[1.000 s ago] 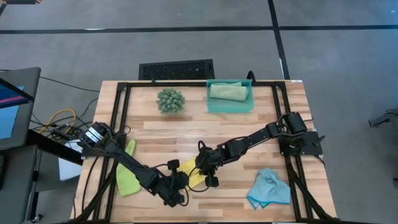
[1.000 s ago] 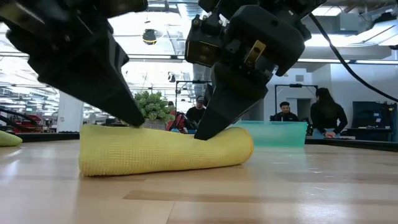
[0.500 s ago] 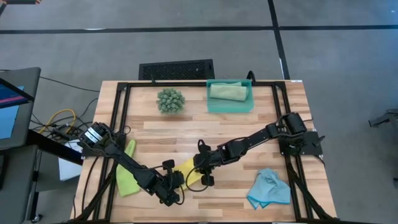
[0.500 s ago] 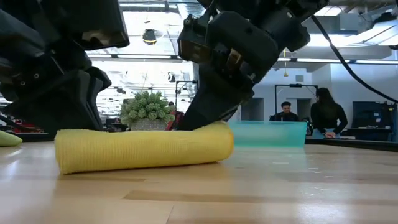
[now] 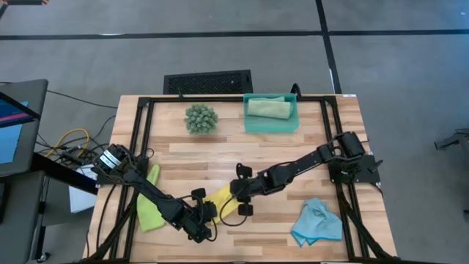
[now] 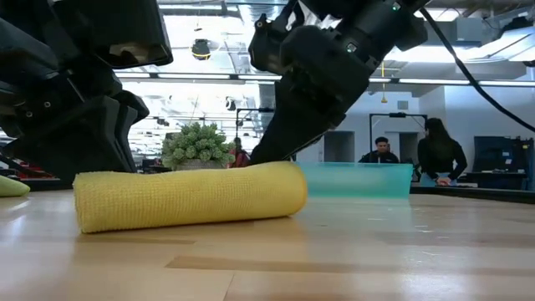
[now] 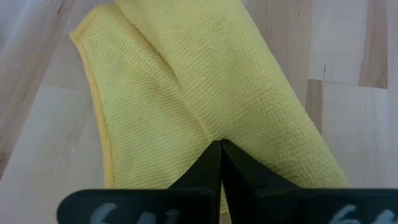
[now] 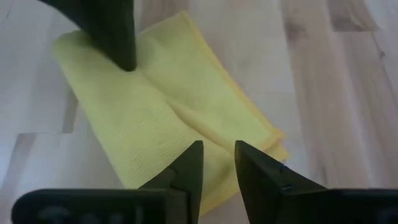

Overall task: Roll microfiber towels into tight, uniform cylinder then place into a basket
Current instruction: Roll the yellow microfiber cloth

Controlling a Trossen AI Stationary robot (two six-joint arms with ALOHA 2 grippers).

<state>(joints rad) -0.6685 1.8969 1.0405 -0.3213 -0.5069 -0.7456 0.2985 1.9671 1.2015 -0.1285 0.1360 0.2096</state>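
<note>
On the left, the left gripper (image 5: 202, 222) has its fingers pressed together, tips on the near end of the yellow towel (image 5: 223, 203). This towel lies rolled on the table (image 5: 308, 165), its long axis slanting between the two grippers. The right gripper (image 5: 241, 202), fingers a little apart and holding nothing, stands over the other end, so both arms are equally near. The basket (image 5: 271, 124), already holding a sage green towel (image 5: 267, 108), is far behind.

Front-centre of the tabletop (image 5: 293, 150) is crowded: the yellow towel (image 5: 224, 202) is flanked by the left gripper (image 5: 206, 220) and right gripper (image 5: 236, 207). The middle band is left bare. The back edge is occupied by the plant ball (image 5: 201, 118) and basket (image 5: 272, 125).
</note>
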